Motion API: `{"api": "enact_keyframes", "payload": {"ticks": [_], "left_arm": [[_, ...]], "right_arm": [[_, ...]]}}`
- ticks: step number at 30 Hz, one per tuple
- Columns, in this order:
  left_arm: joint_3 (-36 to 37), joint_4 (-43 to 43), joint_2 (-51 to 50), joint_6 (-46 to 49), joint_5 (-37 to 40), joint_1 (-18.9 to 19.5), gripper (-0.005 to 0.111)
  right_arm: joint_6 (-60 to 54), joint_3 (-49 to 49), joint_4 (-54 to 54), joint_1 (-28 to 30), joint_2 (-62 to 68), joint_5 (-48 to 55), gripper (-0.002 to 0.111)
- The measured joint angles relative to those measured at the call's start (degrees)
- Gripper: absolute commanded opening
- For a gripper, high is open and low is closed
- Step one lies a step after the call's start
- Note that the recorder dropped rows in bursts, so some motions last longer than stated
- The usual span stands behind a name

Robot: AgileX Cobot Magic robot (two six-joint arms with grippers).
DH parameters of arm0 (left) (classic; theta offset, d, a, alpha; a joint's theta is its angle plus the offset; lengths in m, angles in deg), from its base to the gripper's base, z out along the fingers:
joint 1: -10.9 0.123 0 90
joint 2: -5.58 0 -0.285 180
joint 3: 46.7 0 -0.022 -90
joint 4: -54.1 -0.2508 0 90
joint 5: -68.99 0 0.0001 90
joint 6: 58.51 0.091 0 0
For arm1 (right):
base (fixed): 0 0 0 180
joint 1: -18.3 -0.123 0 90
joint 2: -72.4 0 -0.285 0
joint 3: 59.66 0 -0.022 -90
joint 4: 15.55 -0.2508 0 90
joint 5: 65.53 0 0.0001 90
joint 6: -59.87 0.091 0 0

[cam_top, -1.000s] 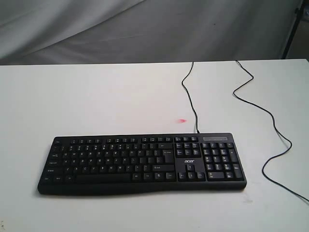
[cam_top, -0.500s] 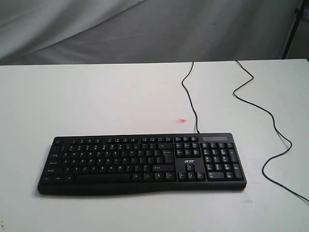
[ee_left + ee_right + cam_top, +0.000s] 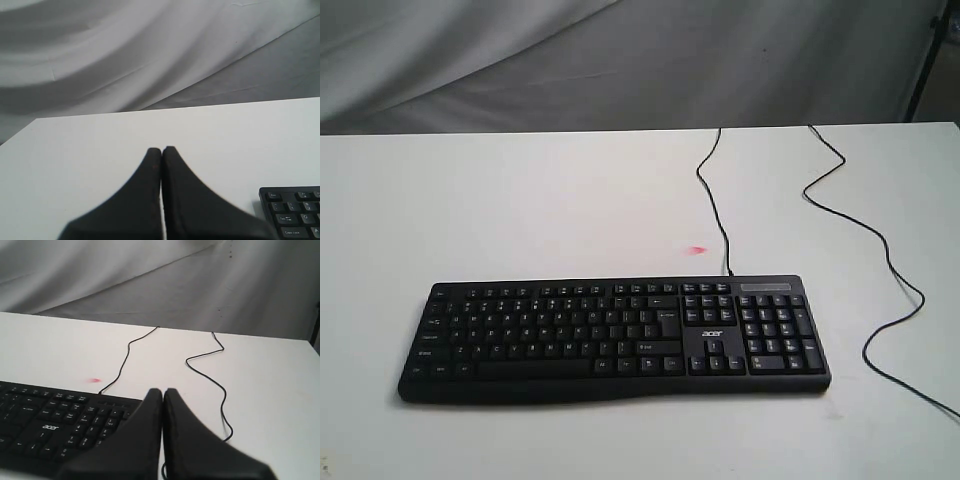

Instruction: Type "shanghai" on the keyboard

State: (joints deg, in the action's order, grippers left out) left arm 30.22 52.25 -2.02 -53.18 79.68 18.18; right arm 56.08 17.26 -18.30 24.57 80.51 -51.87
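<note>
Both my claws pressed together, clear of the keyboard (image 3: 615, 338).

The black keyboard lies flat at the near middle of the white table (image 3: 520, 190), number pad at its right end. Its thin cable (image 3: 712, 200) runs from the far edge away to the table's far side. A second black cable (image 3: 880, 255) snakes along the right. A small pink mark (image 3: 696, 251) sits just beyond the keyboard's far edge. My left claw (image 3: 161, 150) has its fingertips touching, empty, with the keyboard's left end close by. My right claw (image 3: 162, 391) is the same, empty, by the number-pad end.
</note>
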Motion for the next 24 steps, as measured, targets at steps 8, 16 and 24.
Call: {"api": "enact_keyframes", "payload": {"ticks": [8, 16, 24], "left_arm": [[0.0, 0.0, 0.0, 0.0, 0.0, 0.0, 0.001], [0.0, 0.0, 0.0, 0.0, 0.0, 0.0, 0.001], [0.0, 0.0, 0.0, 0.0, 0.0, 0.0, 0.001]], "right_arm": [[0.98, 0.09, 0.0, 0.0, 0.0, 5.0, 0.0], [0.98, 0.09, 0.0, 0.0, 0.0, 5.58, 0.0], [1.21, 0.09, 0.0, 0.0, 0.0, 5.58, 0.0]]}}
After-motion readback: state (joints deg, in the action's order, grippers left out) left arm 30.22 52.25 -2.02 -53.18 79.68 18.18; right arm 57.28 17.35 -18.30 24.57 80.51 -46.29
